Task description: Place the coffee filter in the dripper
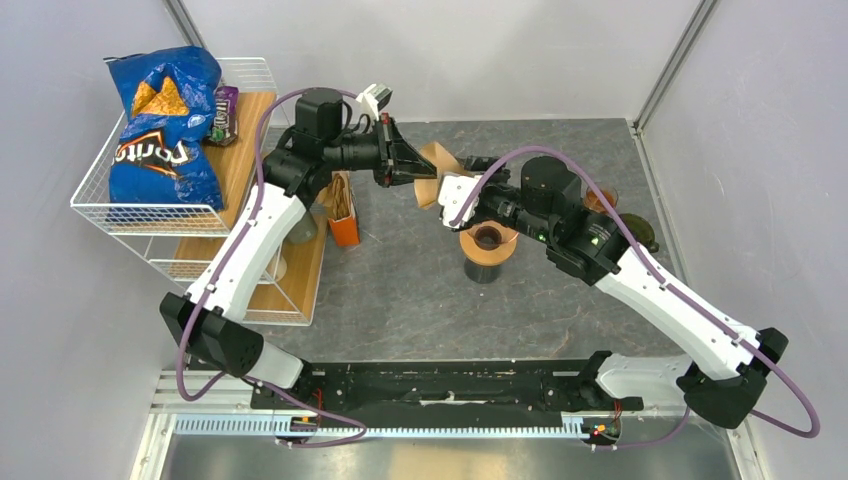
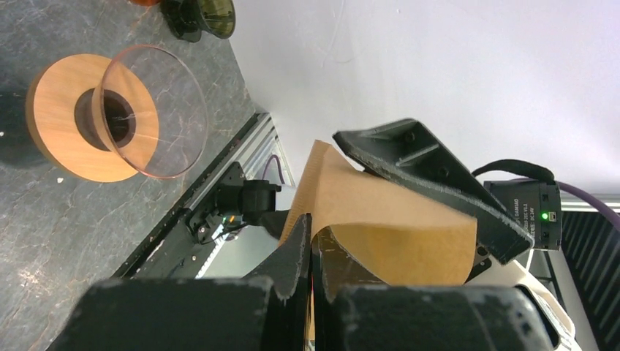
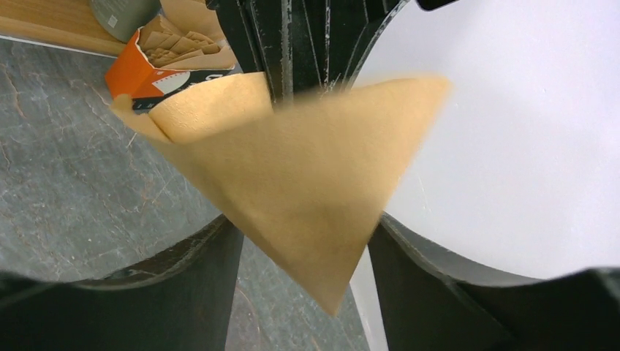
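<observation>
My left gripper [image 1: 418, 165] is shut on one edge of a brown paper coffee filter [image 1: 437, 172] and holds it in the air above the table. The filter's cone is partly opened, as the left wrist view [image 2: 395, 234] shows. My right gripper [image 1: 452, 195] is open, with its fingers [image 3: 212, 270] on either side of the filter's pointed tip [image 3: 307, 175], not touching it. The glass dripper [image 1: 488, 240] on its round wooden collar stands on a dark base just below and right of the filter. It also shows in the left wrist view [image 2: 139, 110].
An orange box of spare filters [image 1: 343, 215] stands by the wooden shelf [image 1: 300, 265] on the left. A white wire basket [image 1: 150, 215] holds a blue Doritos bag [image 1: 165, 120]. A dark round item [image 1: 640, 232] lies behind the right arm.
</observation>
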Tool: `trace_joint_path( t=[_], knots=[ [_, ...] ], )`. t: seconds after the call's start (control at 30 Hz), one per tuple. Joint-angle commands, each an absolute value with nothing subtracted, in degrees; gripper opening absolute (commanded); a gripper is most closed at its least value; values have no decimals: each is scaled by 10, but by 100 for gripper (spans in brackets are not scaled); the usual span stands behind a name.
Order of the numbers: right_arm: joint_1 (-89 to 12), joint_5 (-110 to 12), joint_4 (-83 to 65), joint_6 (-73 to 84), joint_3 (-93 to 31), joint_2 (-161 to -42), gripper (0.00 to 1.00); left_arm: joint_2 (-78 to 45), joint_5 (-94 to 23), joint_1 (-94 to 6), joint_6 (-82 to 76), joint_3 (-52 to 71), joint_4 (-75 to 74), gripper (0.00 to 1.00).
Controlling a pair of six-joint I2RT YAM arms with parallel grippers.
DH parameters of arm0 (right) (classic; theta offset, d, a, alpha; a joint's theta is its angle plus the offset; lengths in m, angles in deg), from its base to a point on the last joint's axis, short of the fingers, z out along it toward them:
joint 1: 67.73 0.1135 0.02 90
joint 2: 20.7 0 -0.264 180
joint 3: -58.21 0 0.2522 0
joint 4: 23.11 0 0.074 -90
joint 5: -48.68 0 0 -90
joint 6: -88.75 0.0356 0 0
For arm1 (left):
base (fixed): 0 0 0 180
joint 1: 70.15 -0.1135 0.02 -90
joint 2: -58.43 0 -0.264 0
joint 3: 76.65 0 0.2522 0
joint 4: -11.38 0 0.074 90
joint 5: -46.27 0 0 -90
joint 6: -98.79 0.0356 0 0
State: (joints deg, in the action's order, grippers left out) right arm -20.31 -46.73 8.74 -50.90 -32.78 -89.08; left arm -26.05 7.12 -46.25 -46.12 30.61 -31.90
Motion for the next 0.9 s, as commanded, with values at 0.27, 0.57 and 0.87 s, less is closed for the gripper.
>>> trace_joint_path(
  t=[0.27,0.57,0.87],
  knots=[
    [-201,-488,131,-500,-350,-879,35,-246,93,-479,-466,279,-286,2],
    [-211,-492,160,-418,-390,-893,0,-221,115,-489,-408,272,-280,60],
    [-288,-635,223,-216,-452,-879,0,-150,180,-614,-314,262,-164,92]
  ],
)
